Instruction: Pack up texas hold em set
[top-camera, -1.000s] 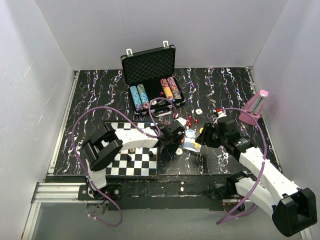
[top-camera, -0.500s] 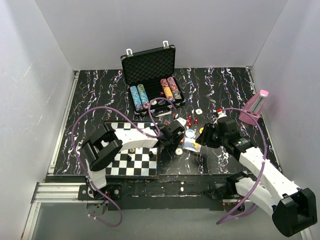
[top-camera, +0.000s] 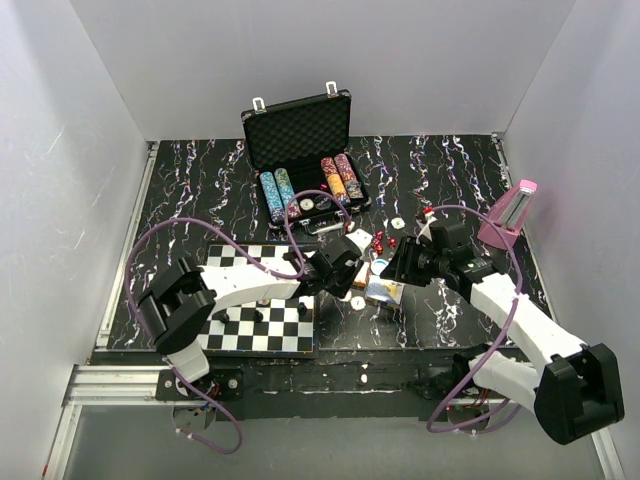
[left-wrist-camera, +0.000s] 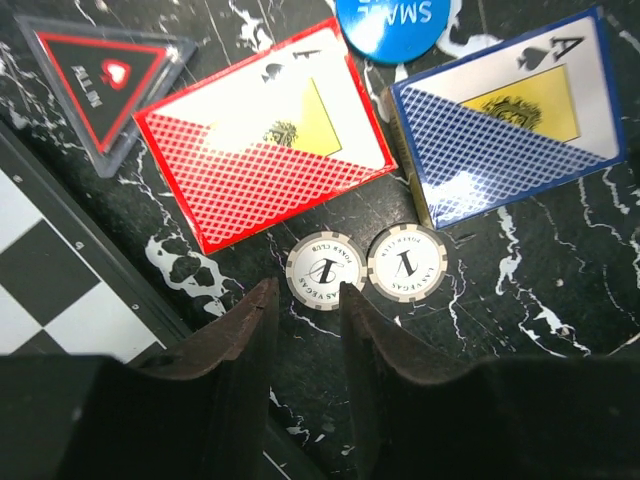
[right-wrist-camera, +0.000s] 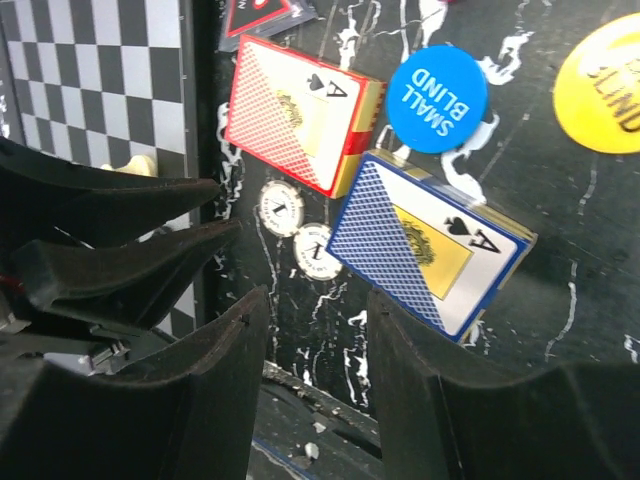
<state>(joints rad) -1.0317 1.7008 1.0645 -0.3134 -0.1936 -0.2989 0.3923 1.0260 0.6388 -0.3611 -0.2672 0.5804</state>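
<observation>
The black ribbed briefcase (top-camera: 300, 125) stands open at the back of the marbled black table (top-camera: 190, 190), rows of multicoloured poker chips (top-camera: 278, 193) in its tray, and the black-and-white chessboard (top-camera: 262, 325) lies at the near left. Just right of the board lie a red-backed card deck (left-wrist-camera: 262, 175) and a blue-backed card deck (left-wrist-camera: 505, 125), a round blue "small blind" button (left-wrist-camera: 392, 20) beyond them. The left gripper (left-wrist-camera: 300, 290) is narrowly parted and grips nothing, its tips at one of two white poker chips (left-wrist-camera: 320, 268); the right gripper (right-wrist-camera: 315, 300) hangs spread and empty near the blue-backed card deck.

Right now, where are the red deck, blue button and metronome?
red deck (left-wrist-camera: 265, 140), left wrist view, box face centre.
blue button (right-wrist-camera: 437, 98), right wrist view, lettered middle.
metronome (top-camera: 507, 218), top external view, pink front face.
</observation>
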